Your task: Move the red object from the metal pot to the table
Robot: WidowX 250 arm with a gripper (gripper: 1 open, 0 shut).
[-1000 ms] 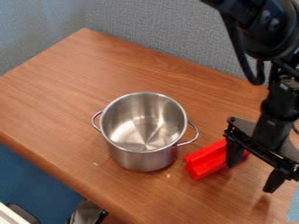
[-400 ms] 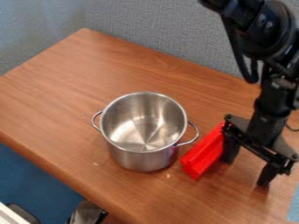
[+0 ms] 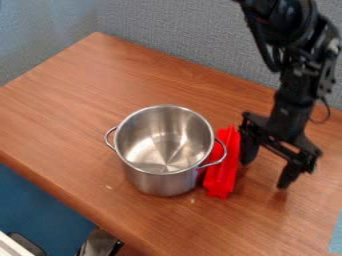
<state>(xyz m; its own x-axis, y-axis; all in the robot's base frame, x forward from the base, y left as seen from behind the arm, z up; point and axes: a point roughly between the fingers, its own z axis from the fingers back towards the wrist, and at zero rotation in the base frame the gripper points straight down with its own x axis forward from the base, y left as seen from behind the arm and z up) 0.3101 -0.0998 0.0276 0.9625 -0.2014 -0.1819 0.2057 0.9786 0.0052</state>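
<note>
Beside metal pot [image 3: 164, 150] — red object [image 3: 223, 166], open gripper [image 3: 265, 158].

Evenly and softly lit, fairly bright, without harsh glare. Low in resolution, slightly soft overall. Gleaming with pale reflections inside the metal pot [image 3: 166, 150] at centre. Faintly shadowed on the table [image 3: 80, 90] beside it.
</note>
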